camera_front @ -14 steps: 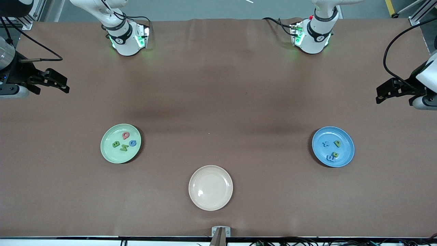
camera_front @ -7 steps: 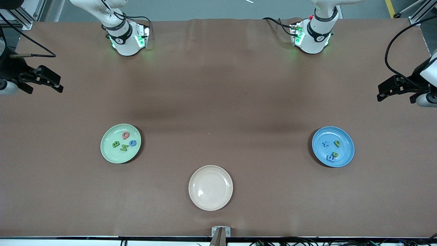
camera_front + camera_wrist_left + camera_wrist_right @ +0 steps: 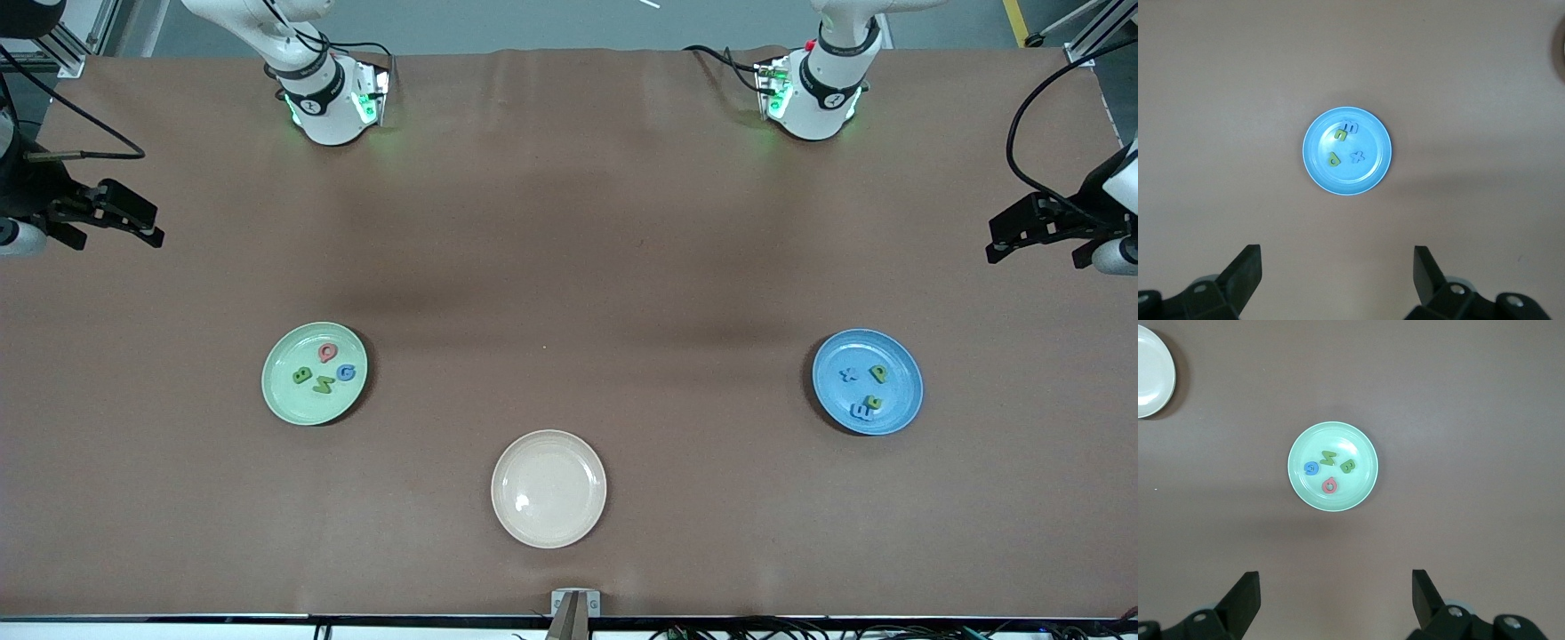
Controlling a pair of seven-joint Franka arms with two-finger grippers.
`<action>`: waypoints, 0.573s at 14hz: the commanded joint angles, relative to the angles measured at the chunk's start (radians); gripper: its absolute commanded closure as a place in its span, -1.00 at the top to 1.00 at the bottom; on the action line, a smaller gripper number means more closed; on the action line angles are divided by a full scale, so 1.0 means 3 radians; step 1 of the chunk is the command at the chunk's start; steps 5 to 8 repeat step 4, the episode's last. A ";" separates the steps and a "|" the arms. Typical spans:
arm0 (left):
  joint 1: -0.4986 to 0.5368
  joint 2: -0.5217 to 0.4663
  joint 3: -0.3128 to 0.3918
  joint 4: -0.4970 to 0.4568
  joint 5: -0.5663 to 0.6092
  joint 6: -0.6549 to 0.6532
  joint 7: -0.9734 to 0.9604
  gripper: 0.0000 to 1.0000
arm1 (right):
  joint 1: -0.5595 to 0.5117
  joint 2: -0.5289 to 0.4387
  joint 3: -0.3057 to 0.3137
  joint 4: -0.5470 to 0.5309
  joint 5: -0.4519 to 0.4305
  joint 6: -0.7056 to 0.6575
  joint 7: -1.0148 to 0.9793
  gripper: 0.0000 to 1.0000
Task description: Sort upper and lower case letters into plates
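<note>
The pale green plate (image 3: pixel 292 404) (image 3: pixel 1358 490) lies toward the right arm's end and holds several letters: a red Q (image 3: pixel 328 353), a blue G (image 3: pixel 346 372), a green B (image 3: pixel 302 376) and a green Z (image 3: pixel 324 384). The blue plate (image 3: pixel 900 391) (image 3: pixel 1371 177) lies toward the left arm's end and holds a blue x (image 3: pixel 849 374), a green p (image 3: pixel 878 373) and two more small letters (image 3: pixel 864 408). My right gripper (image 3: pixel 149 226) (image 3: pixel 1336 587) hangs open and empty high over the table's edge at its end. My left gripper (image 3: pixel 996 242) (image 3: pixel 1338 263) hangs open and empty over the table's edge at its own end.
A cream-beige plate (image 3: pixel 548 489) with nothing in it sits nearer to the front camera than the two plates, midway between them. The arm bases (image 3: pixel 329 98) (image 3: pixel 813 93) stand at the table's back edge.
Both grippers have risen slightly. The plates and letters have not moved.
</note>
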 commanded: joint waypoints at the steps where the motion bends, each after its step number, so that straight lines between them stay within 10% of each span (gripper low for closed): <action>1: 0.0027 -0.0021 -0.0006 0.0035 -0.0053 -0.0062 0.0028 1.00 | -0.0072 -0.0005 0.0036 0.0009 0.0018 0.0017 -0.0002 1.00; 8: 0.0017 -0.0021 -0.0006 0.0035 -0.0063 -0.0062 -0.0063 1.00 | -0.0077 0.0036 0.0036 0.0009 0.0018 0.0017 -0.0002 1.00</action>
